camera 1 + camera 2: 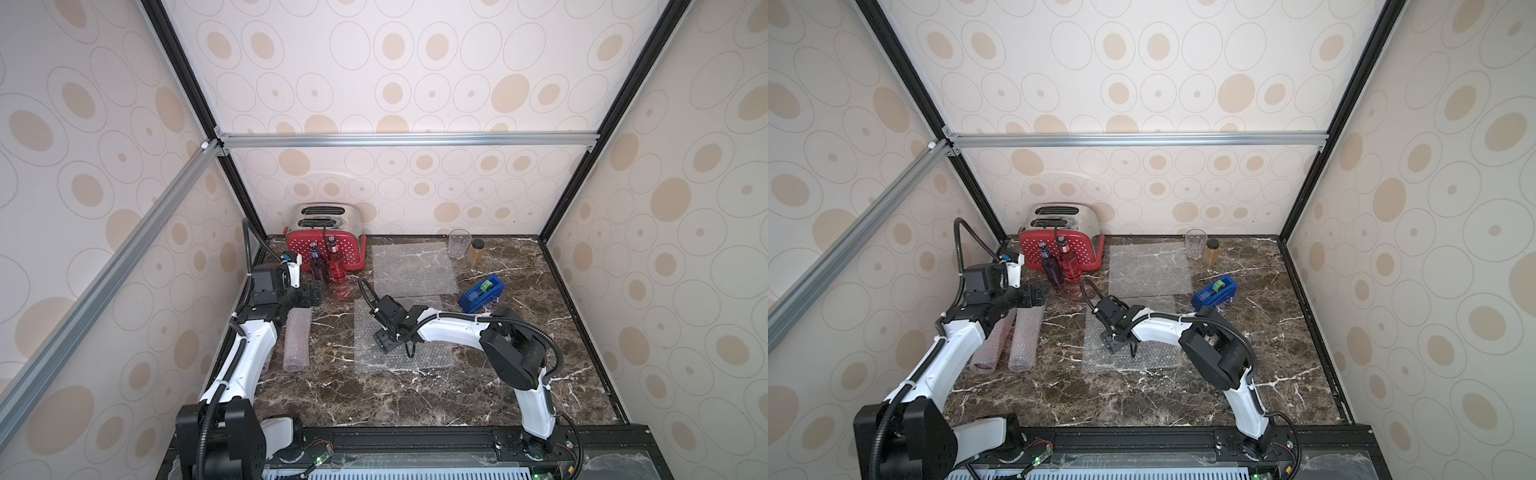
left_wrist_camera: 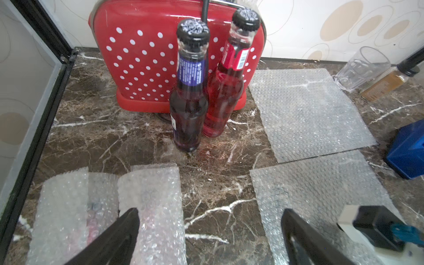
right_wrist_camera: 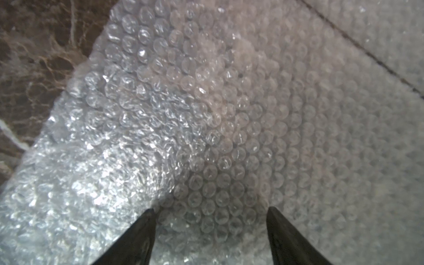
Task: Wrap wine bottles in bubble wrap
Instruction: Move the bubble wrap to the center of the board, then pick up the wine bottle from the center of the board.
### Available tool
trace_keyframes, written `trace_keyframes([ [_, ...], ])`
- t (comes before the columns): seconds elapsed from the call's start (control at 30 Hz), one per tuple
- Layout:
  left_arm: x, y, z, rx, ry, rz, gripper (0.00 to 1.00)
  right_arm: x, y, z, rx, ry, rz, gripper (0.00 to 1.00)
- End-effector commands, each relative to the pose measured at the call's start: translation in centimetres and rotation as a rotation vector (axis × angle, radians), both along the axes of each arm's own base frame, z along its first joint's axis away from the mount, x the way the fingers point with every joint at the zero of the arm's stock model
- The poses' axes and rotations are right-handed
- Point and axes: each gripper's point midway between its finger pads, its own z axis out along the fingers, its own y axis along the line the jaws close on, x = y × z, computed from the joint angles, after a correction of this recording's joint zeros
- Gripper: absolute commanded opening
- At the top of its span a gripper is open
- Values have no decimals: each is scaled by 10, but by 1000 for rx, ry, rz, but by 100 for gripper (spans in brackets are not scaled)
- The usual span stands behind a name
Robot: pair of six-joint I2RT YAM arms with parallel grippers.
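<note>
purple bottle (image 2: 188, 114) and red bottle (image 2: 226, 98) stand upright near the toaster (image 2: 137, 68).

Nothing legible: blurred label print on purple bottle (image 2: 188, 107), barcode on red bottle (image 2: 226, 101), ahead of left hand (image 2: 210, 216).

A toaster (image 1: 324, 245) stands at the far left corner of the table (image 1: 374, 395). Just before it two wine bottles stand upright, close together: the left bottle (image 1: 318, 266) slightly nearer, the right bottle (image 1: 337, 266) beside it. To their right the far sheet of bubble wrap (image 1: 411, 268) lies flat, with the near sheet (image 1: 370, 357) before it and a thin gap between. Behind the far sheet's right corner stand a drinking glass (image 1: 459, 243) and, on its right, a jar (image 1: 475, 252). A tape dispenser (image 1: 482, 293) sits right of the sheets. Along the left edge an outer roll (image 1: 986, 353) and an inner roll (image 1: 1025, 340) lie side by side. The right end effector (image 1: 384, 338) hangs over the near sheet.
</note>
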Motion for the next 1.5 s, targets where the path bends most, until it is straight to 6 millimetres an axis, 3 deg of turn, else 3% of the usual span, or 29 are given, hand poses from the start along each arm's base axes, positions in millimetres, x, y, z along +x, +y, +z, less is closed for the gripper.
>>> trace_keyframes([
  [0.0, 30, 9, 40, 18, -162, 26, 92, -18, -11, 5, -35, 45, -10, 77],
  [0.2, 59, 11, 46, 41, -244, 12, 86, -6, -19, 57, 49, -12, -55, 77],
  [0.37, 83, 1, 46, 58, -328, -75, 80, -3, -44, 80, 96, -40, -119, 73],
  [0.6, 112, -5, 44, 71, -388, -143, 71, -10, -80, 83, 96, -55, -176, 72],
  [0.77, 125, -10, 37, 105, -415, -199, 64, -15, -92, 87, 108, -86, -180, 72],
  [1.03, 134, -12, 32, 89, -443, -216, 39, -18, -108, 93, 93, -118, -188, 72],
  [1.3, 146, -16, 17, 41, -402, -247, 45, -17, -117, 101, 72, -131, -200, 72],
  [1.47, 149, -17, 13, 46, -403, -255, 35, -18, -122, 104, 64, -136, -204, 72],
])
